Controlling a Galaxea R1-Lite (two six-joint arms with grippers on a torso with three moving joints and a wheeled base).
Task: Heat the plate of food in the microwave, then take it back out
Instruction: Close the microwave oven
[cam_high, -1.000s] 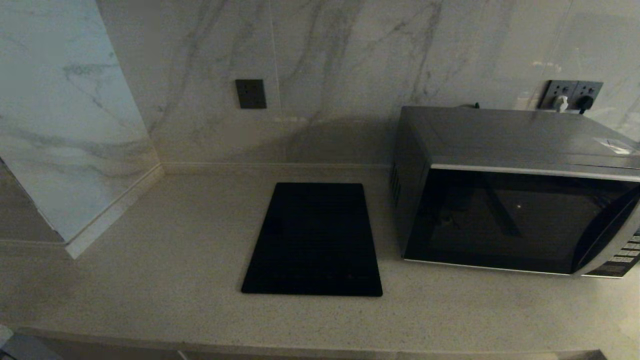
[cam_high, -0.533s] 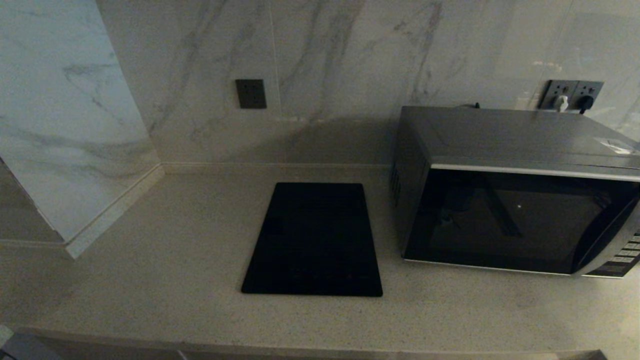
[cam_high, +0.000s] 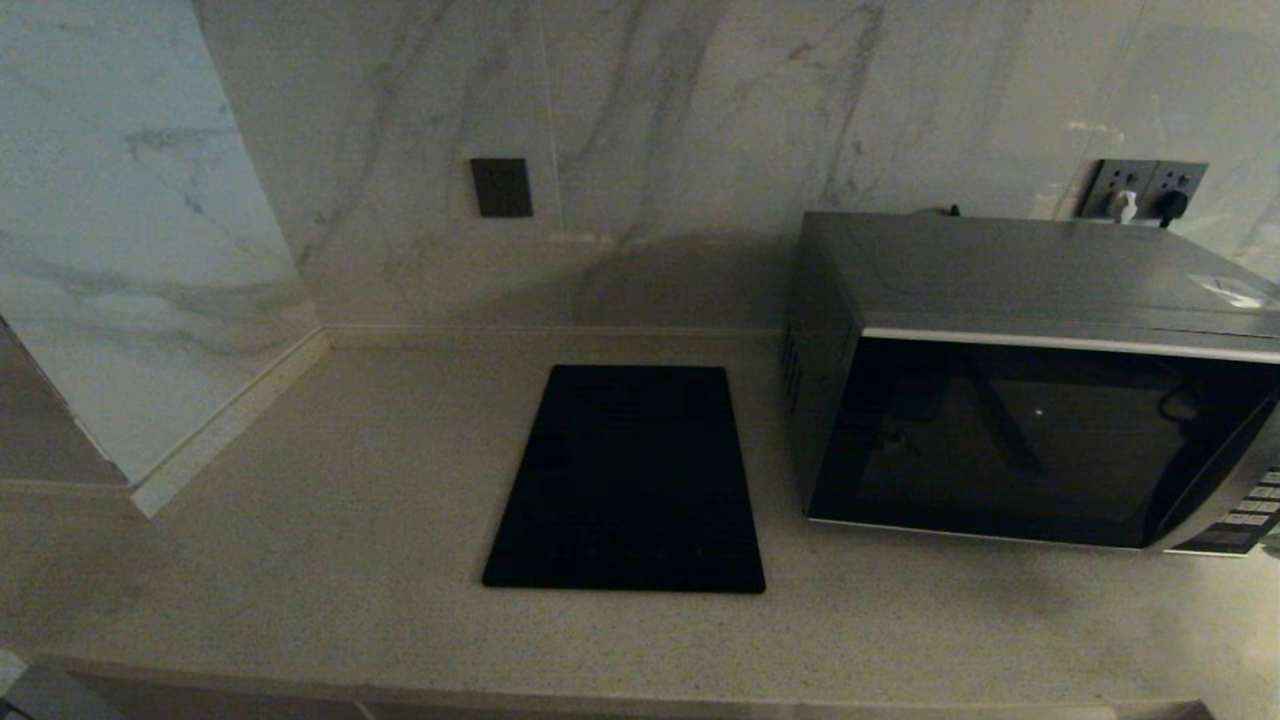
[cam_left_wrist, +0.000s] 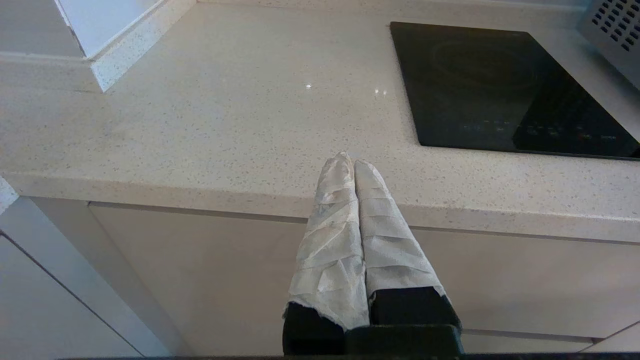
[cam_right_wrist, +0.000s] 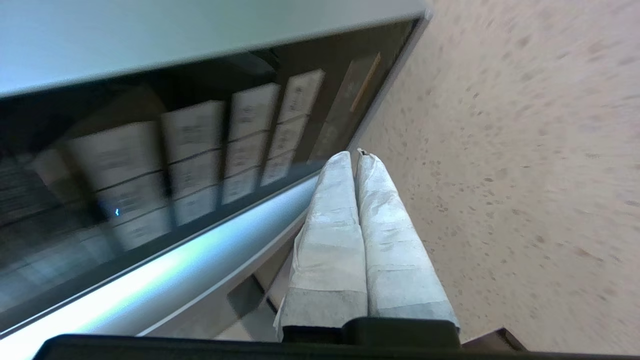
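Observation:
The silver-grey microwave (cam_high: 1030, 380) stands at the right of the counter with its black glass door closed. The plate of food is out of view. My right gripper (cam_right_wrist: 353, 154) is shut and empty, its taped fingers close to the microwave's button keypad (cam_right_wrist: 200, 150) and silver trim, just above the counter. My left gripper (cam_left_wrist: 348, 161) is also shut and empty, held low in front of the counter's front edge, to the left of the black slab. Neither gripper shows in the head view.
A flat black rectangular slab (cam_high: 627, 480) lies on the speckled counter (cam_high: 330, 500) left of the microwave. A marble wall with a dark switch plate (cam_high: 501, 187) and a socket (cam_high: 1140, 190) rises behind. A marble pillar (cam_high: 130, 250) juts out at the left.
A dark reflection has appeared in the right part of the microwave's glass door. Nothing else in the head view has moved.

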